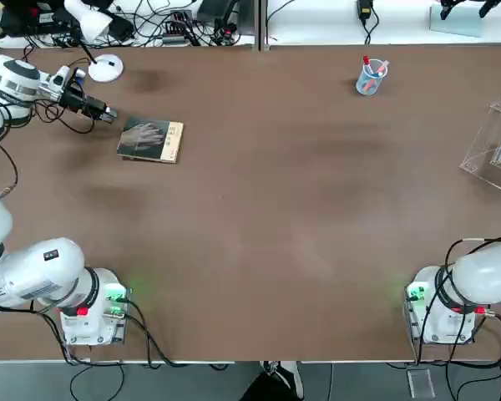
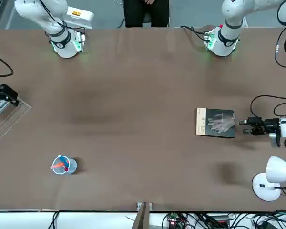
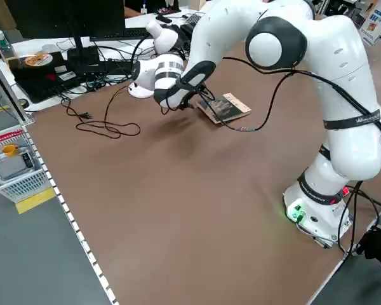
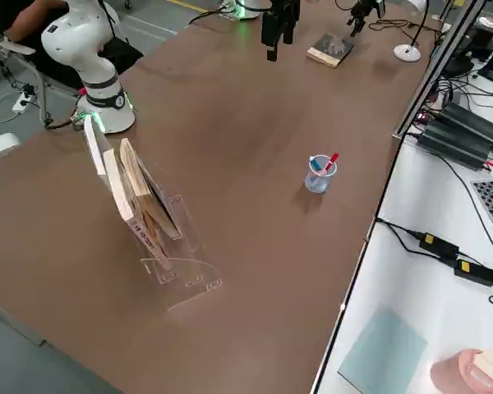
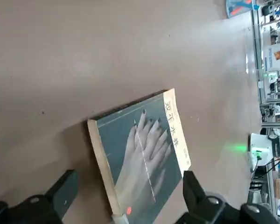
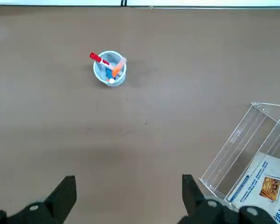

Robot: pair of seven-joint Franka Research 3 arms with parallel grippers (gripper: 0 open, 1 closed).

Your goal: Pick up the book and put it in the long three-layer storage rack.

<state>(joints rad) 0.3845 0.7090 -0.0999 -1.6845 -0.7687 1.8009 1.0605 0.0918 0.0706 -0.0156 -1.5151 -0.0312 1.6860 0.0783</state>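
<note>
Beside book [image 1: 151, 139], left claw [image 1: 108, 114] low, level, open

The book [image 1: 151, 139] lies flat and face up on the table's far left part, its dark cover showing a pale hand and a tan strip along one edge. The long three-layer storage rack [image 4: 148, 217], clear acrylic with slanted panels, stands well apart at the table's right edge, already holding printed matter.

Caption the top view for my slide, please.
Open left gripper beside the dark grey book, clear acrylic rack across the table.
</note>
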